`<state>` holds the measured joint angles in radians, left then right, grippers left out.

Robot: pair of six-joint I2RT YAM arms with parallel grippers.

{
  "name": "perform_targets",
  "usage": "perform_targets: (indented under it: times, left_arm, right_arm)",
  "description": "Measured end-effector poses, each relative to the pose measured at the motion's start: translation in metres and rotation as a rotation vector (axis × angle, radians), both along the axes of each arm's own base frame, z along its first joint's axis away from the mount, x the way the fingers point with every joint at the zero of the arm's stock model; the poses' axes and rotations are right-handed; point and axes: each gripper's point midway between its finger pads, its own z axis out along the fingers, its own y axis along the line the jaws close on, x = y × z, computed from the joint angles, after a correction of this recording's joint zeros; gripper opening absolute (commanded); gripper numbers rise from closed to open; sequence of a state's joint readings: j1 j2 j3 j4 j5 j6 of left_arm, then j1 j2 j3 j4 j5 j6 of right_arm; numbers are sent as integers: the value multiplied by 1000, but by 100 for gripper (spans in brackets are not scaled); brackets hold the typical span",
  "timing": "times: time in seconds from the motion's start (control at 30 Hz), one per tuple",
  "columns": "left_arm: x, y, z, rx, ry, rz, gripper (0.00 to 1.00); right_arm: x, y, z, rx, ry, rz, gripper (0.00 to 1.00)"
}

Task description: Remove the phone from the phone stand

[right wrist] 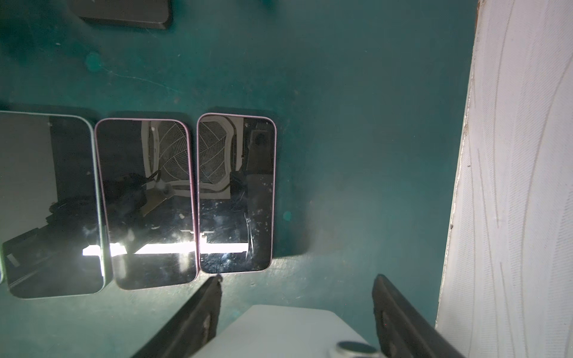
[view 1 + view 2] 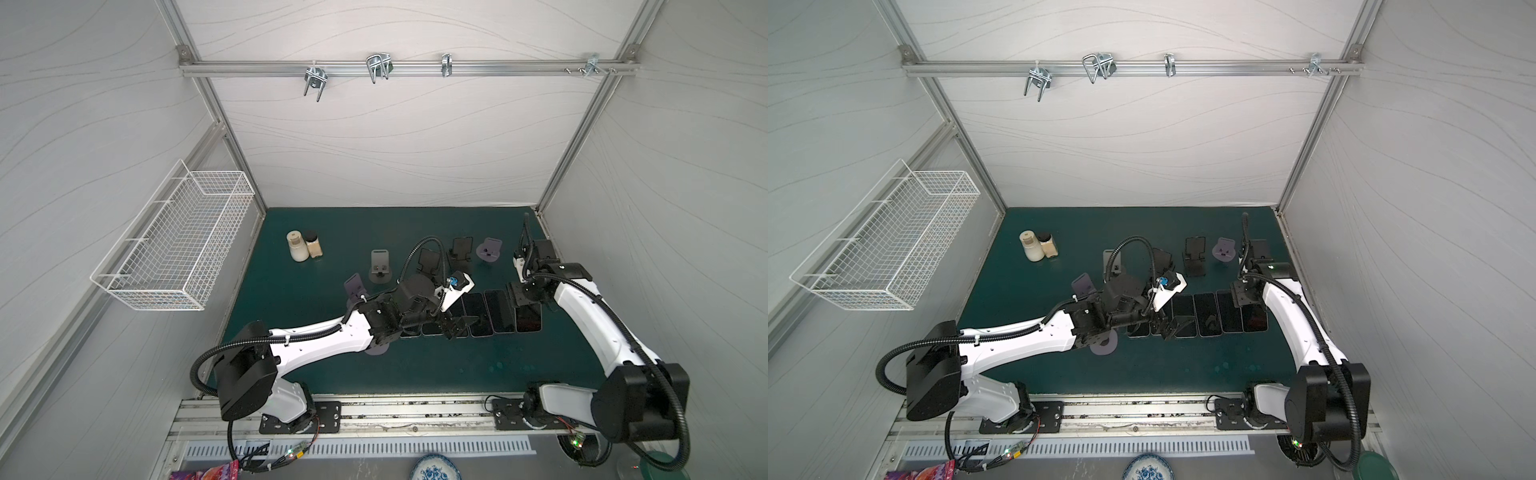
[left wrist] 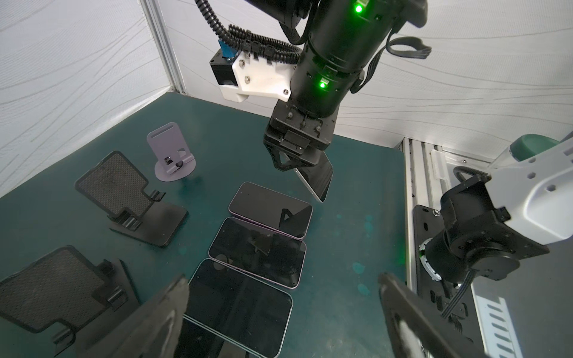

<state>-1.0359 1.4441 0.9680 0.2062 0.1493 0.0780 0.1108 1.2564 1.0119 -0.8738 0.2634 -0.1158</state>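
My right gripper (image 2: 524, 298) (image 1: 299, 279) is shut on a phone (image 3: 316, 181) with a pale back (image 1: 279, 328), and holds it tilted just above the green mat (image 2: 415, 374). The held phone (image 2: 528, 318) hangs at the right end of a row of several dark phones (image 2: 500, 311) lying flat. Behind the row stand several phone stands with nothing on them: grey (image 2: 379, 266), black (image 2: 462, 249) and purple (image 2: 490, 249). My left gripper (image 2: 457, 326) (image 3: 283, 285) hovers open over the row's left part, touching nothing.
Two jars (image 2: 303, 245) stand at the mat's back left. A white wire basket (image 2: 174, 241) hangs on the left wall. The right wall (image 1: 511, 186) is close beside my right gripper. A round purple stand base (image 2: 376, 349) lies under my left arm.
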Motion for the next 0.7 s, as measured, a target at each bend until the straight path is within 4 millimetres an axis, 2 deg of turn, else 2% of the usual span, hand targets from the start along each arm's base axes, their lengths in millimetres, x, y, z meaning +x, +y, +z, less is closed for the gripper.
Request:
perform_targets:
  times: [0.3,0.7]
  left_arm:
    - [2,2,-7,19,14,18,96]
    - [9,6,-10,29,20,40,96]
  right_arm:
    - [6,-7,-18,-47,49,-21,48]
    - [12,-15,-49,-96,107,-61,47]
